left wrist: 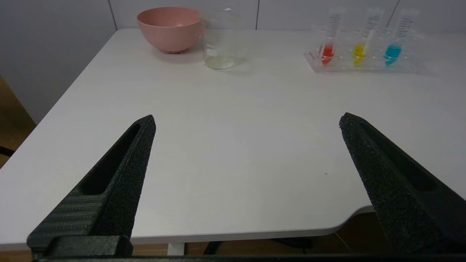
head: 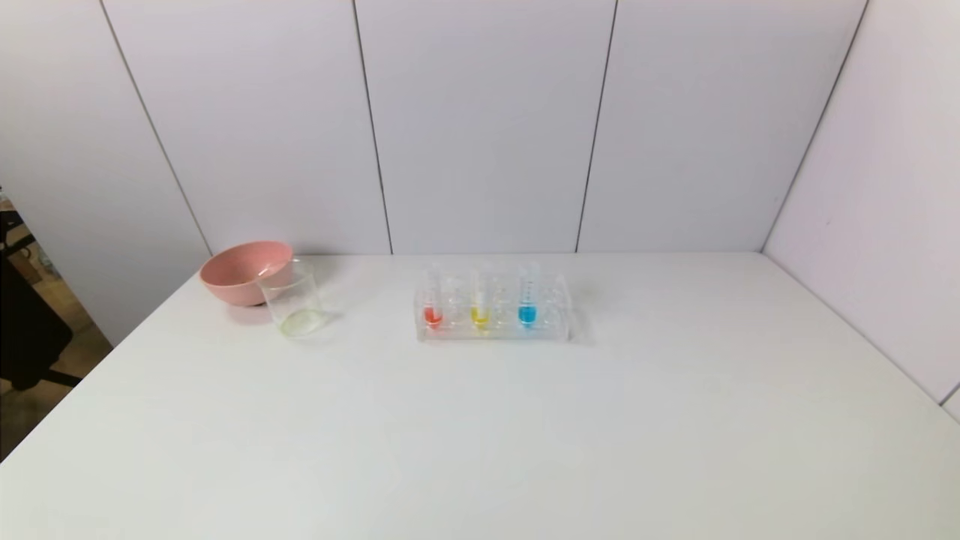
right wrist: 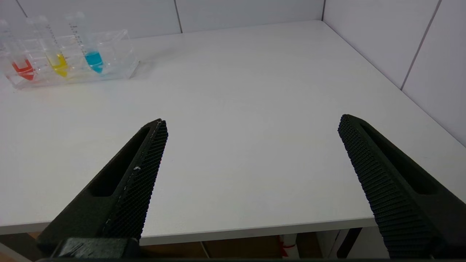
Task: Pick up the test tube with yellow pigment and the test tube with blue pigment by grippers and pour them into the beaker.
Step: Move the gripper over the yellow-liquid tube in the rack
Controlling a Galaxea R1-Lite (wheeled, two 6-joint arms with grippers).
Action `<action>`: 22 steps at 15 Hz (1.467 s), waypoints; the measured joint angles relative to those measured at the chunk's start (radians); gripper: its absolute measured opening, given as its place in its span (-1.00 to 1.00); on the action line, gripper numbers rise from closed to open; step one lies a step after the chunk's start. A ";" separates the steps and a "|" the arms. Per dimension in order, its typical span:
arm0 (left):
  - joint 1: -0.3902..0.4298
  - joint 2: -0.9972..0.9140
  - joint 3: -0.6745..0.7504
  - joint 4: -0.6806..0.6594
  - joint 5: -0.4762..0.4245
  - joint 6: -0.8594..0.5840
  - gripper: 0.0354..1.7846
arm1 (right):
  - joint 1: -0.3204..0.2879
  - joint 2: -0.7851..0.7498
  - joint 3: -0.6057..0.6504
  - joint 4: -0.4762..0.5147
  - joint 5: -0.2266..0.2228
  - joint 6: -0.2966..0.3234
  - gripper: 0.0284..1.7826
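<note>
Nothing poured so far, by the look of it: the test tube with yellow pigment (head: 480, 304) and the test tube with blue pigment (head: 527, 300) both stand upright in the clear rack (head: 559, 315) at mid-counter, yellow in the middle, blue on the robot's right, each with colour at its tip. The beaker (head: 294, 304) waits well off to the robot's left, just in front of the pink bowl (head: 241, 271), with only a pale film visible at its base.

So the whole job looks to be ahead: two lifts, two pours. The left gripper (left wrist: 247, 122) hangs low near the front edge of the counter (head: 480, 435), jaws spread wide with nothing between them. The right gripper (right wrist: 251, 122) sits likewise on its own side, jaws wide apart and empty.

Hazards? A red tube (head: 433, 306) stands in the same row beside the yellow one, a close neighbour to avoid. The bowl crowds the beaker from behind. Otherwise the path from rack to beaker runs across bare counter.
</note>
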 joint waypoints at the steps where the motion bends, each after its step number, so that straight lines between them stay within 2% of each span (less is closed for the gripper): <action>1: 0.000 0.040 -0.040 0.000 -0.033 -0.001 0.98 | 0.000 0.000 0.000 0.000 0.000 0.000 0.92; 5: 0.001 0.287 -0.184 -0.075 -0.119 -0.009 0.98 | 0.000 0.000 0.000 0.000 0.000 0.000 0.92; 9: -0.008 0.649 -0.298 -0.292 -0.137 -0.029 0.98 | 0.000 0.000 0.000 0.000 0.000 0.000 0.92; 11: -0.043 0.829 -0.349 -0.415 -0.111 -0.038 0.98 | 0.000 0.000 0.000 0.000 0.000 0.000 0.92; 13: -0.140 1.001 -0.398 -0.528 -0.024 -0.046 0.98 | 0.000 0.000 0.000 0.000 0.000 0.000 0.92; 17: -0.413 1.288 -0.462 -0.759 0.236 -0.059 0.98 | 0.000 0.000 0.000 0.000 0.000 0.000 0.92; 20: -0.549 1.454 -0.486 -0.903 0.391 -0.061 0.98 | 0.000 0.000 0.000 0.000 0.000 0.000 0.92; 22: -0.606 1.548 -0.498 -0.990 0.467 -0.061 0.98 | 0.000 0.000 0.000 0.000 0.000 0.000 0.92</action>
